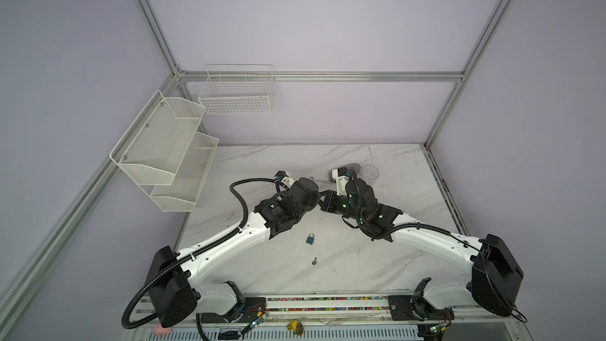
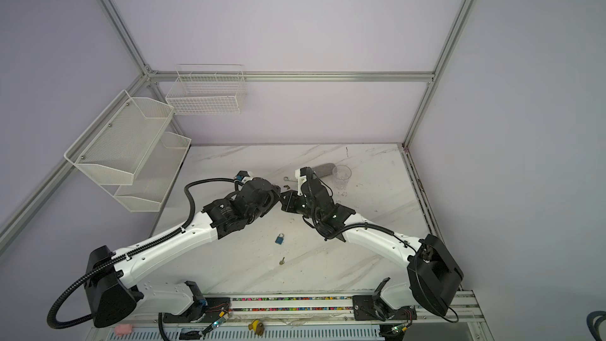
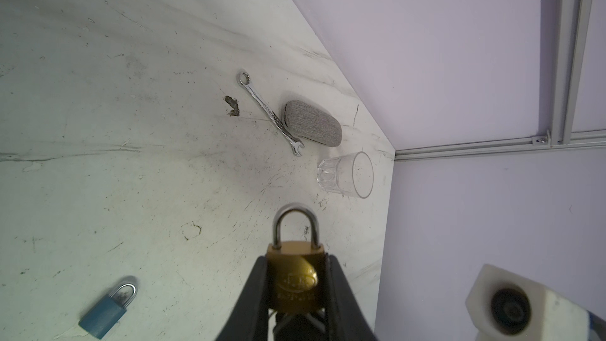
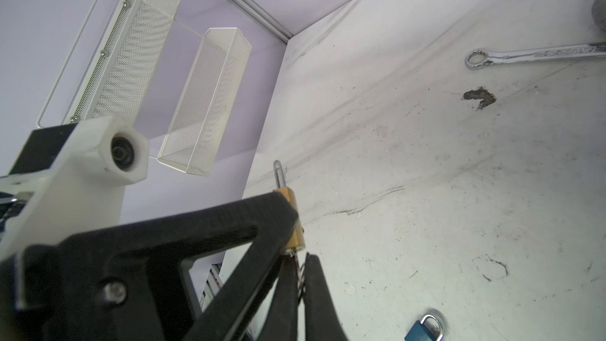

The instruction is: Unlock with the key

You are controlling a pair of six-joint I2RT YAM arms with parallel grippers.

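Brass padlock (image 3: 296,285) pinched in left hand (image 3: 296,262); right hand (image 4: 300,260) pressed together on key (image 4: 299,278) beneath it.

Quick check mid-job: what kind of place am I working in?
Probably a lab test cell, not a home: aluminium frame around plain walls, a scuffed marble-look table, wire racks on the wall.

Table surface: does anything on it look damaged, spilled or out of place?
Yes. A dark, ragged blotch mars the white table near the ring end of the wrench; it looks like a stain or a chip. Nothing is spilled.
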